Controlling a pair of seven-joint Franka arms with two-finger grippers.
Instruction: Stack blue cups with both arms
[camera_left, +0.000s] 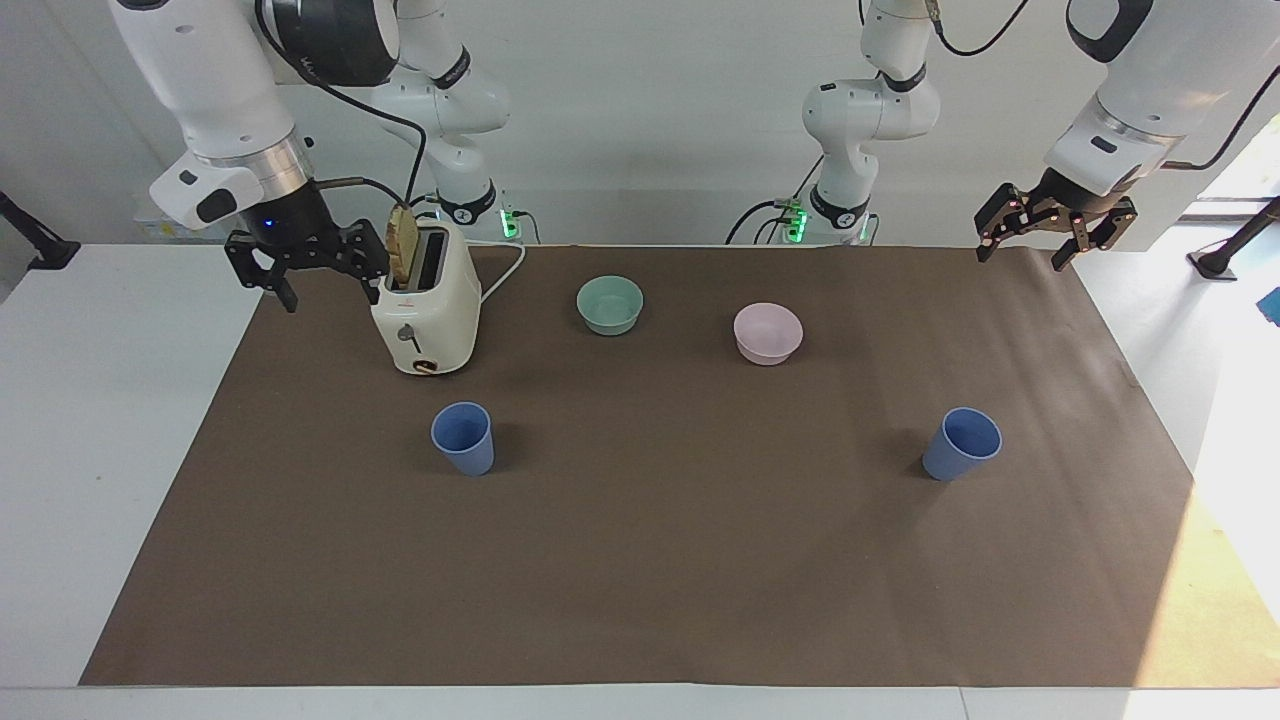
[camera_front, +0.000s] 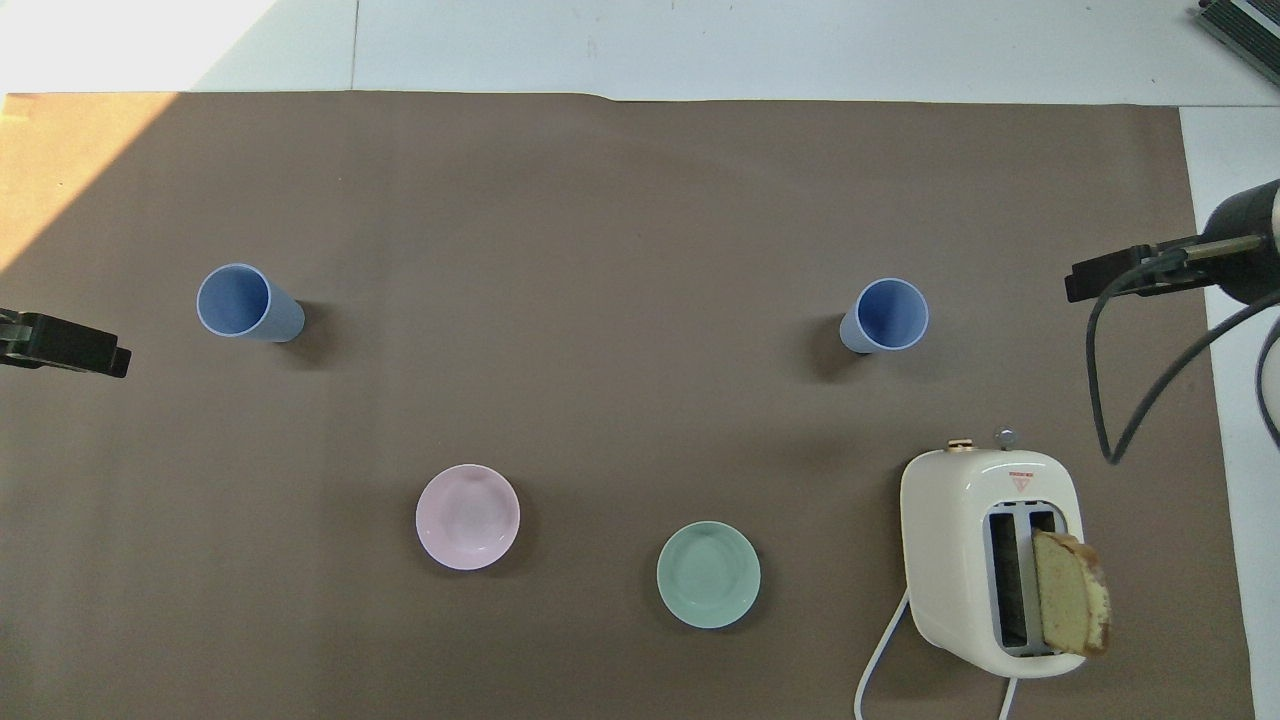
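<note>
Two blue cups stand upright and apart on the brown mat. One cup (camera_left: 463, 438) (camera_front: 885, 315) is toward the right arm's end, just farther from the robots than the toaster. The other cup (camera_left: 962, 444) (camera_front: 248, 303) is toward the left arm's end. My right gripper (camera_left: 331, 298) hangs open and empty over the mat's edge beside the toaster. Over the middle of the mat's left end, my left gripper (camera_left: 1022, 258) is also open and holds nothing. Both grippers are well away from the cups.
A cream toaster (camera_left: 425, 310) with a slice of bread in one slot stands close to the right gripper, its cord trailing toward the robots. A teal bowl (camera_left: 610, 304) and a pink bowl (camera_left: 767, 332) sit between the cups and the robots.
</note>
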